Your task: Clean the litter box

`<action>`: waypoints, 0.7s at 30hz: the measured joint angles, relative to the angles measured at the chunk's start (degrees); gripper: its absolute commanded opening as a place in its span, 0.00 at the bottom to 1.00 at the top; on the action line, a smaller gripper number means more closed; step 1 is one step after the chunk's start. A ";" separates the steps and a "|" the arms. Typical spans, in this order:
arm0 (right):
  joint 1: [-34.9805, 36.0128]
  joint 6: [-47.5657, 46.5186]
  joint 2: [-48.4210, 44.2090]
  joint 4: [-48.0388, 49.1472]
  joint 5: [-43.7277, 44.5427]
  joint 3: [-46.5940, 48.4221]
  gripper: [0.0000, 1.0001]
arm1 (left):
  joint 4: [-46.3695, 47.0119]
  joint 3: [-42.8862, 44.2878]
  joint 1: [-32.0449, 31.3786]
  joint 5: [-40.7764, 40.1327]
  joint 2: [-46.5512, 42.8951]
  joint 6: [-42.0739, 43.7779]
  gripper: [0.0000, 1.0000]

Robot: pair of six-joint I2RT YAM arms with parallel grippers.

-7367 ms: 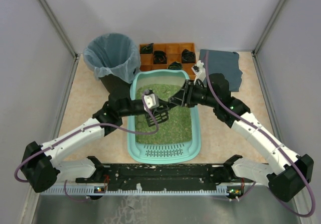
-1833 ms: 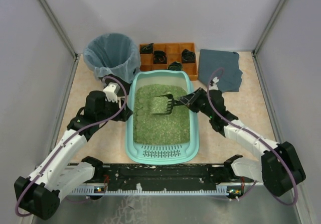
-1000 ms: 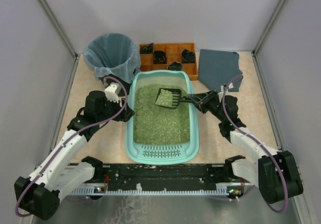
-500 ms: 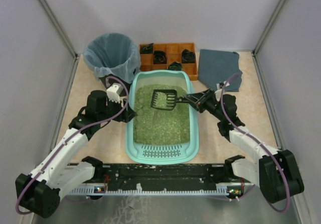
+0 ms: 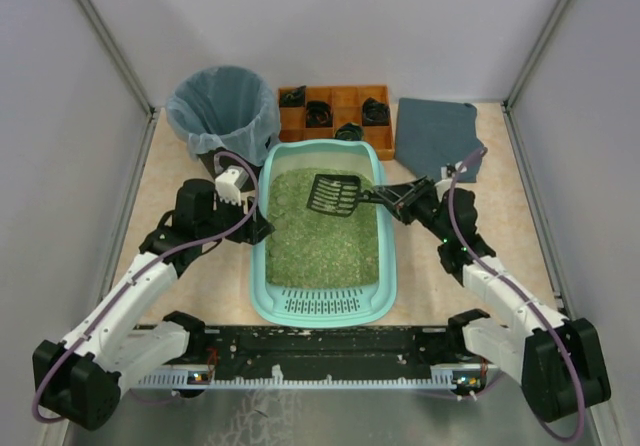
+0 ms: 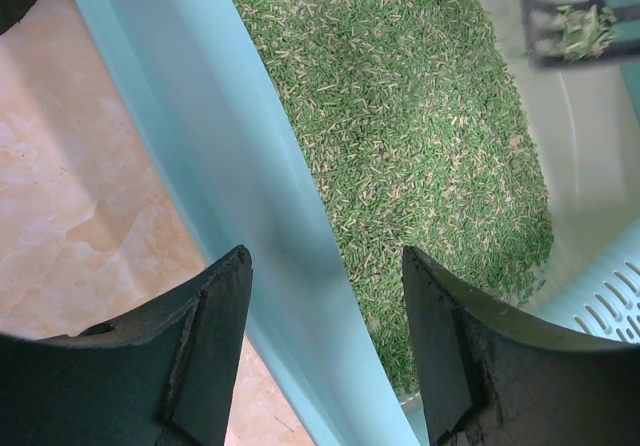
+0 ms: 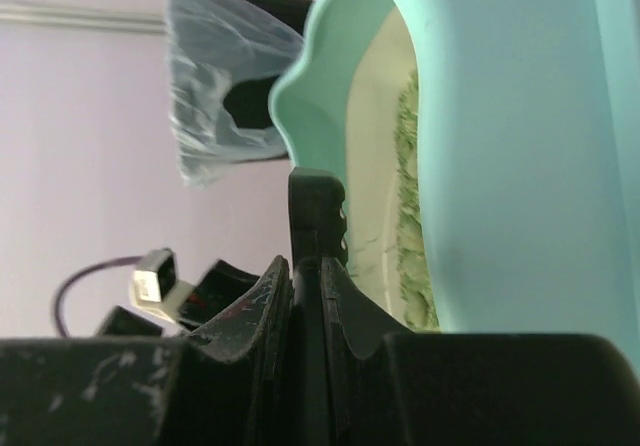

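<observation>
On the beige tabletop (image 5: 428, 288), a black round bin lined with a pale blue plastic bag (image 5: 205, 126) stands at eleven o'clock. An orange compartmented tray (image 5: 345, 97) sits at twelve o'clock, with small black items in several cells. A dark grey-blue folded cloth (image 5: 436, 136) lies flat at one o'clock.

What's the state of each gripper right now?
Left gripper: open, fingers astride the litter box left wall, not visibly clamped.
Right gripper: closed on the scoop handle, holding it over the box.
</observation>
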 measured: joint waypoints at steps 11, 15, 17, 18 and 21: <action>9.77 -12.33 1.27 -22.60 13.31 12.37 0.00 | 0.07 0.00 0.00 0.35 1.11 0.02 0.65; 16.74 -16.20 4.24 -29.83 21.18 19.04 0.00 | 0.04 0.00 0.00 0.35 1.49 0.02 0.65; 20.44 -17.81 6.56 -32.76 25.03 22.23 0.00 | 0.04 0.00 0.00 0.35 1.73 0.02 0.65; 21.64 -18.32 7.54 -33.83 26.29 23.28 0.00 | 0.02 0.00 0.00 0.35 1.77 0.02 0.65; 25.42 -19.74 11.04 -37.44 30.95 26.49 0.00 | 0.02 0.00 0.00 0.35 1.81 0.02 0.64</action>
